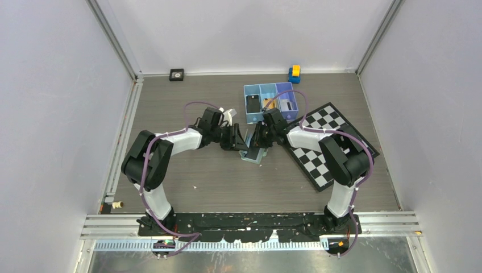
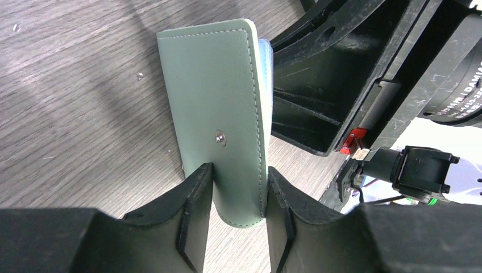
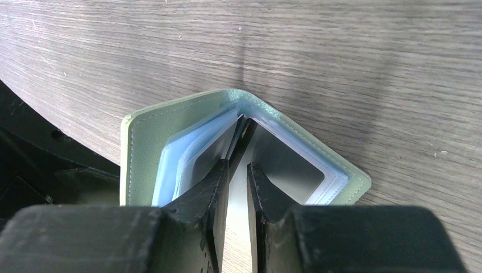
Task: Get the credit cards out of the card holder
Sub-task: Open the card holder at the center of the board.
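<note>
Sage-green card holder (image 2: pixel 219 114) hangs open, one cover clamped between the left gripper (image 2: pixel 239 170) jaws. The right gripper (image 3: pixel 239 165) is pushed in among the pale blue sleeves (image 3: pixel 187 153), jaws nearly together; whether they pinch anything I cannot tell. I'd keep the left firm and draw the right straight back.

card holder (image 2: pixel 221 114): sage-green leather-look cover, matt, finely grained, with a stitched seam along the edge
snap stud (image 2: pixel 220 137): small piece of shiny metal
inner sleeves (image 3: pixel 193 156): pale blue see-through plastic, smooth and glossy
worktop (image 3: pixel 341 57): grey wood-grain, matt, lightly scratched
left gripper (image 2: pixel 239 173): hard black plastic, matt, scuffed
right gripper (image 3: pixel 239 166): hard black plastic, matt, slightly rough
tray (image 1: pixel 250 90), at the back: smooth light-blue plastic
</note>
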Action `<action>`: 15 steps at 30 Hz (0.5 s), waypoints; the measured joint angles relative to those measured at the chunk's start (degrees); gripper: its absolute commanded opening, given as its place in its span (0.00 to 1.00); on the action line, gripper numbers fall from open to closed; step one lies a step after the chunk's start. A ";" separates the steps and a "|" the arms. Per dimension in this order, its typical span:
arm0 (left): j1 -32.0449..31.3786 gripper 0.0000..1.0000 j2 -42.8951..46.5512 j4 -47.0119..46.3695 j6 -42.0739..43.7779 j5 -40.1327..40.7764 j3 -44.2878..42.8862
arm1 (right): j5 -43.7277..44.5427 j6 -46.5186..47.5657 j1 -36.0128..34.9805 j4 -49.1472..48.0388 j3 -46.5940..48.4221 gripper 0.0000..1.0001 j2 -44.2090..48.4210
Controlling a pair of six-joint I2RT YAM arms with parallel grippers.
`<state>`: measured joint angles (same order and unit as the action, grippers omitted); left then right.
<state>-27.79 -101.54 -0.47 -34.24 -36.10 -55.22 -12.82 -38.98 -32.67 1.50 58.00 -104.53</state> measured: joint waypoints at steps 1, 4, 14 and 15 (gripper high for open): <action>0.00 0.39 -0.02 0.00 0.02 -0.13 -0.04 | 0.00 0.00 0.00 0.00 0.00 0.24 0.00; 0.00 0.39 -0.02 -0.07 0.02 -0.55 -0.04 | -0.02 -0.02 0.00 0.00 0.00 0.24 -0.02; 0.20 0.43 -0.02 -0.35 -0.22 -1.01 -0.04 | -0.55 -0.15 0.00 -0.07 0.61 0.28 -0.52; 0.24 0.42 -0.02 -0.35 -0.24 -0.98 -0.04 | -0.57 -0.15 0.00 -0.07 0.61 0.28 -0.52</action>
<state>-27.55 -101.56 -0.82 -34.48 -37.08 -55.27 -13.39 -39.13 -32.67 1.43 58.61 -105.06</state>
